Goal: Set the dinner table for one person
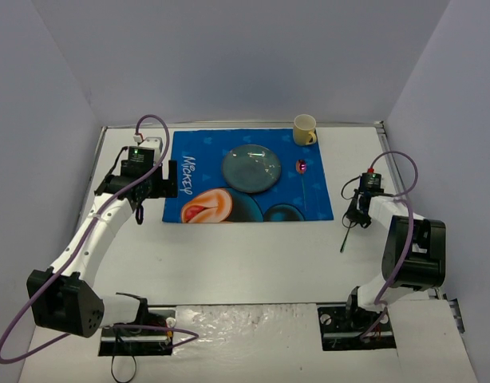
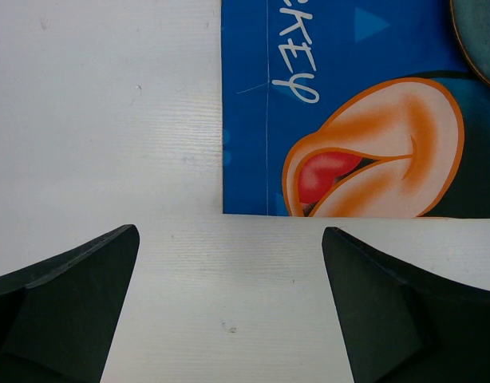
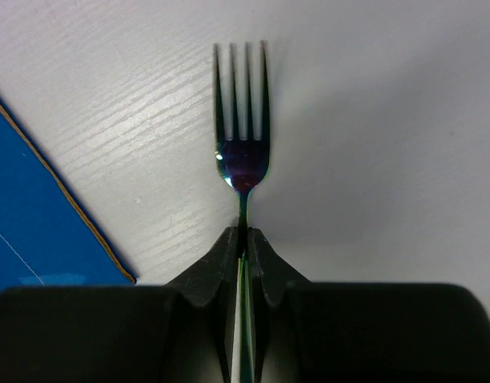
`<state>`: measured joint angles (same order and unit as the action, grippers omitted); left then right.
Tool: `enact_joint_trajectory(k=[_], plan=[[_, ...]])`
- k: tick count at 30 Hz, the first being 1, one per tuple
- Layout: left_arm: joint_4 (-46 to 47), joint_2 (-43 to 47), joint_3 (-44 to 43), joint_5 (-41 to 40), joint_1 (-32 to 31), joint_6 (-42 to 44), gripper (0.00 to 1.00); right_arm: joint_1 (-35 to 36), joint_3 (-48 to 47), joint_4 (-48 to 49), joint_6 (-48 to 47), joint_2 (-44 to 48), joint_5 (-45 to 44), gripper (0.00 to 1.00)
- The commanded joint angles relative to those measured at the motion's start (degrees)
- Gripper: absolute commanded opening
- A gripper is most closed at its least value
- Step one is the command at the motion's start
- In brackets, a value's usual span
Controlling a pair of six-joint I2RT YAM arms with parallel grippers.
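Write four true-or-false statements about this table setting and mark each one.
1. The right gripper is shut on a fork. True.
2. The left gripper is shut on the placemat's edge. False: it is open and empty.
3. The plate lies on the placemat. True.
4. The mug stands on the plate. False: it stands at the placemat's far right corner, apart from the plate.
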<state>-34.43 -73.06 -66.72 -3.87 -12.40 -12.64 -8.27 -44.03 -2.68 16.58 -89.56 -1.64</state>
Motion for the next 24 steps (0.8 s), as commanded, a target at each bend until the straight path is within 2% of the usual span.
enact_joint_trajectory(k=[1,7,13,17,21,24], plan=[[1.82,1.84,-0.96,0.35,0.36,-0.28,0.97,-0.11,-0.44,-0.46,0.24,0.46,-0.73,0.00],[1.95,1.55,-0.87,0.66,0.31,-0.49,0.97,2.33,-3.14,-3.17,0.03,6.27,-5.08,0.00],[1.99,1.55,-0.85,0.84,0.27,-0.63,0.97,12.82,-12.28,-6.45,3.45,11.01,-9.56,0.00],[1.87,1.99,-0.84,0.55,0.24,-0.71,0.97,22.98,-21.75,-7.35,7.22,8.13,-8.41,0.00],[1.14,3.77,0.02,-1.33,0.27,-0.89,0.97,32.63,-35.16,-8.76,8.59,-0.28,-6.89,0.00],[0.12,5.51,1.22,-3.15,0.45,-1.27,0.97,36.93,-41.31,-8.92,10.27,-4.88,-6.02,0.00]])
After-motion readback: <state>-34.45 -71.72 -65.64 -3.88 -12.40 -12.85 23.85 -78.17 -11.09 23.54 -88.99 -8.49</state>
